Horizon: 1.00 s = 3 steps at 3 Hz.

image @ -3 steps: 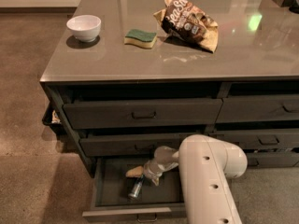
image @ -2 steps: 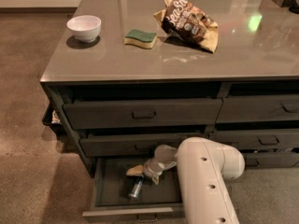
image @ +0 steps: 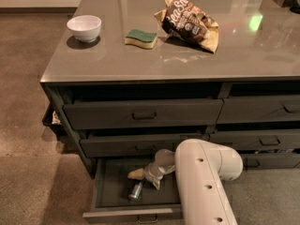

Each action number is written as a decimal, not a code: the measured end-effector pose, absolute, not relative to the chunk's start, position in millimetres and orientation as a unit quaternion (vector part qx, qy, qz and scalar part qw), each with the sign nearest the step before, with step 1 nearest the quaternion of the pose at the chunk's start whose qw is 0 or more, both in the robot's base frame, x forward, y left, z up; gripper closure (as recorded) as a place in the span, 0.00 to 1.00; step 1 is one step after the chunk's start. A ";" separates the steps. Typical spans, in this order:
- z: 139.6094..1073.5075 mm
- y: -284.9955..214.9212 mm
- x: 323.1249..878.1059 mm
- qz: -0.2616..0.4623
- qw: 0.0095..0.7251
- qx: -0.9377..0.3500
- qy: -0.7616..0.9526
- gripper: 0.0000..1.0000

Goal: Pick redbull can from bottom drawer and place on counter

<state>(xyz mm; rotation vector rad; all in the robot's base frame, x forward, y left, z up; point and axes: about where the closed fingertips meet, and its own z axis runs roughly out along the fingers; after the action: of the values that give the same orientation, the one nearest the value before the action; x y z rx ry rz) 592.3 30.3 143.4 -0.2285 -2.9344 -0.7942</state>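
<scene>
The bottom drawer (image: pixel 108 193) stands pulled out, and the redbull can (image: pixel 136 190) lies on its side on the drawer's floor. It is near the middle and a little toward the drawer's front edge. One shiny end points to the drawer's front.

The robot's white arm (image: pixel 202 182) reaches down into the drawer from the drawer's right side. The gripper (image: pixel 146 176) hangs inside the drawer, just behind and above the can. It is open, but I cannot tell if it already touches the can. I do not see that it holds anything lifted.

I think the step in hand is the grasp. To do it well, the gripper should come down across the can's round body, not along its length, and close on the middle of it. A lying can rolls easily, so a push from one side alone could send it toward the drawer's wall. After the closing, the lift should go straight up out of the drawer before any swing, because the closed drawer directly above the open one hangs close over its rear part.

The counter (image: pixel 154 62) is high above the drawer. On it stand a white bowl (image: pixel 84 27), a sponge (image: pixel 141 38) and a chip bag (image: pixel 190 25), all far back from the drawer's side of the counter.
</scene>
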 end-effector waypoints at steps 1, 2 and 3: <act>143.5 28.0 585.2 -0.256 0.039 -0.093 -0.961 0.00; 144.2 28.9 579.0 -0.254 0.032 -0.106 -0.961 0.00; 149.6 33.1 573.3 -0.254 0.019 -0.113 -0.960 0.00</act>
<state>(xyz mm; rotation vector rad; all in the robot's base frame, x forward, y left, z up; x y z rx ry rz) 573.3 33.1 149.6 -0.3499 -2.9807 -0.7895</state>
